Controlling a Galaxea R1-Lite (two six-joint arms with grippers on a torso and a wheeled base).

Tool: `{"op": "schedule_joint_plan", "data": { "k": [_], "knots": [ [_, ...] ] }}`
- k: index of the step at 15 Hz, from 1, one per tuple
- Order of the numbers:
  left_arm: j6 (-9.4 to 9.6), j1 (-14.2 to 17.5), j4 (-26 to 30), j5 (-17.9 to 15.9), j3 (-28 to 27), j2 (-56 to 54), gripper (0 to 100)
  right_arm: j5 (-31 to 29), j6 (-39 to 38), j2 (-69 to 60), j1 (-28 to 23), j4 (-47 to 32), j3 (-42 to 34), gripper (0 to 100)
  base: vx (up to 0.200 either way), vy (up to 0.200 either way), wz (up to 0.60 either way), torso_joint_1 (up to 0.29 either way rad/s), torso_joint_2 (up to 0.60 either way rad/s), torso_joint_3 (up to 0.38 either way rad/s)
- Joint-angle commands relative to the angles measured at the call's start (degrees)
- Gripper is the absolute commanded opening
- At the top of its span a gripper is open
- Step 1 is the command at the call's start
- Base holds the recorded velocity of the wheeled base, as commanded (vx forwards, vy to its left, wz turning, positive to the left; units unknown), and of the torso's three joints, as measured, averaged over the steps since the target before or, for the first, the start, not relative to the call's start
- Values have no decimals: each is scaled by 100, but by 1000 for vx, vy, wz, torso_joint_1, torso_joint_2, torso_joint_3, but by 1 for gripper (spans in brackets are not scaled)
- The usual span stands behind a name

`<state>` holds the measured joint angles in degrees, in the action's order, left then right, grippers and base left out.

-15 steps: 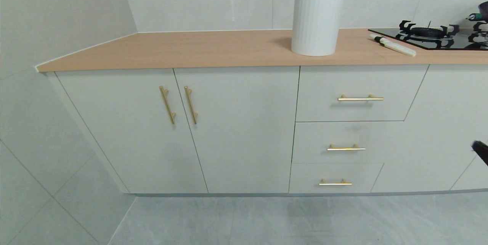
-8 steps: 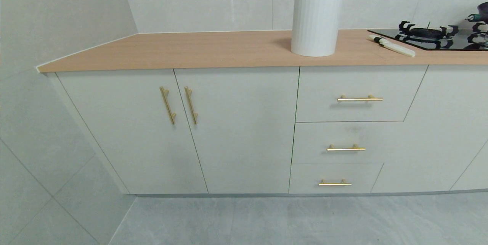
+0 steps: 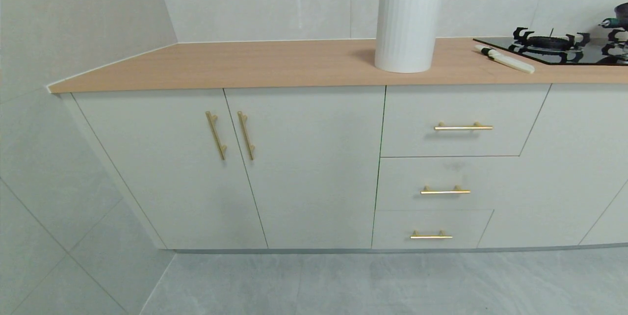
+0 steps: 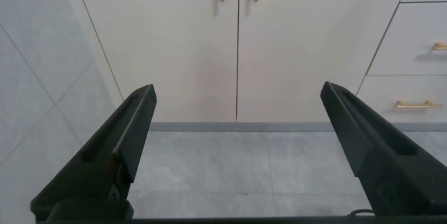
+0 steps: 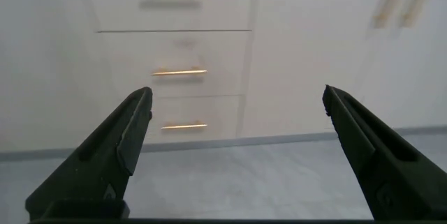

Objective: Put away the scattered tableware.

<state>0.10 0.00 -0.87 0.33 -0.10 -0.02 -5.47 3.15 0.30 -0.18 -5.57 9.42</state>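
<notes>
The jaws of the left gripper (image 4: 237, 147) stand wide apart, holding nothing. Ahead of them is a pair of cabinet doors (image 4: 167, 56) with gold handles, with grey floor (image 4: 230, 182) beneath. The right gripper (image 5: 237, 154) also has its jaws spread wide and empty. It faces a stack of three drawers (image 5: 178, 56) with gold bar handles.

Well above both grippers, on the wooden countertop (image 3: 245, 62) over those drawers, lies a pale knife (image 3: 504, 58). It sits between a tall white ribbed container (image 3: 405, 24) and a black gas hob (image 3: 554, 47), just beside the hob's edge.
</notes>
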Motion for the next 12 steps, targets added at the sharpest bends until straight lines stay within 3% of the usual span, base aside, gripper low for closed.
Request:
{"op": "schedule_joint_plan", "data": {
  "k": [1,3,7,12],
  "knots": [
    [-1,0,-1,2,1,2,100,169,-77,-30,1,276,-564,100,0,0,0,0,0,0],
    [-1,0,-1,2,1,2,100,231,-209,-30,1,671,-942,100,0,0,0,0,0,0],
    [-1,0,-1,2,-8,2,100,670,-262,-30,1,548,-942,100,0,0,0,0,0,0],
    [34,0,-1,-15,1,2,100,662,-271,-30,1,548,-942,100,0,0,0,0,0,0]
  ]
}}
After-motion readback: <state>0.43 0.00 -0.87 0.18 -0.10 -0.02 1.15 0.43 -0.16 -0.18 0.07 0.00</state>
